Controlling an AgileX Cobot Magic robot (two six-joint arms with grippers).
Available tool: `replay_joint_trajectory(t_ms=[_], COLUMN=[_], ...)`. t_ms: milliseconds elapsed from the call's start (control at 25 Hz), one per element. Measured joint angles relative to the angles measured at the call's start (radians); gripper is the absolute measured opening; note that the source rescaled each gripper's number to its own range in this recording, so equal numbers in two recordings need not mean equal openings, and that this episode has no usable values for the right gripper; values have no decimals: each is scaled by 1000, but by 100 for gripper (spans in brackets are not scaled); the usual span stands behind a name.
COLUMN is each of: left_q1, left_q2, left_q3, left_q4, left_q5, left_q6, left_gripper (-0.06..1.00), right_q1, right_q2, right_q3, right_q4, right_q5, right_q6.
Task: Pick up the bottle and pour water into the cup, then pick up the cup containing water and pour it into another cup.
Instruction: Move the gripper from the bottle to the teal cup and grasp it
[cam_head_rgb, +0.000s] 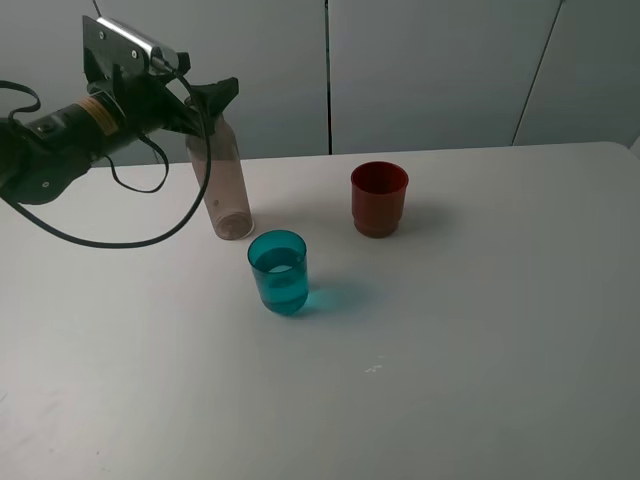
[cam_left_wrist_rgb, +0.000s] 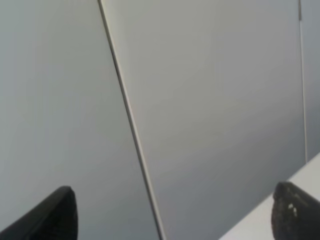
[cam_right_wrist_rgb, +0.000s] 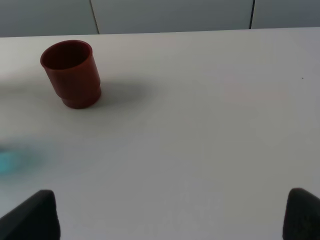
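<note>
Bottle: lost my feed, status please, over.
Left end effector open, empty, by top of upright bottle. Right end effector open, empty. Teal cup holds water; red cup apart, nothing between.

One bottle (cam_head_rgb: 222, 185), two cups (cam_head_rgb: 278, 272) (cam_head_rgb: 379, 198)

On the desk (cam_head_rgb: 480, 340) the bottle (cam_head_rgb: 226, 190) stands at rear left. The cup (cam_head_rgb: 278, 272), with water in it, stands near the bottle, in front of it and slightly right, not touching. The other cup (cam_head_rgb: 379, 198) stands right of both, behind the cup.
</note>
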Motion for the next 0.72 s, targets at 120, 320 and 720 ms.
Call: replay_joint_trajectory(t_ms=[120, 320, 720], left_q1=[0, 0, -14], left_q2=[-100, -266, -634], left_q3=[0, 0, 0], left_q4=[2, 4, -259], left_q5=[74, 290, 934], left_q6=[-40, -52, -49], left_gripper=[98, 98, 98], right_q1=[0, 0, 0], right_q2=[0, 0, 0], right_q3=[0, 0, 0], right_q4=[0, 0, 0], right_q5=[0, 0, 0], right_q6=[0, 0, 0])
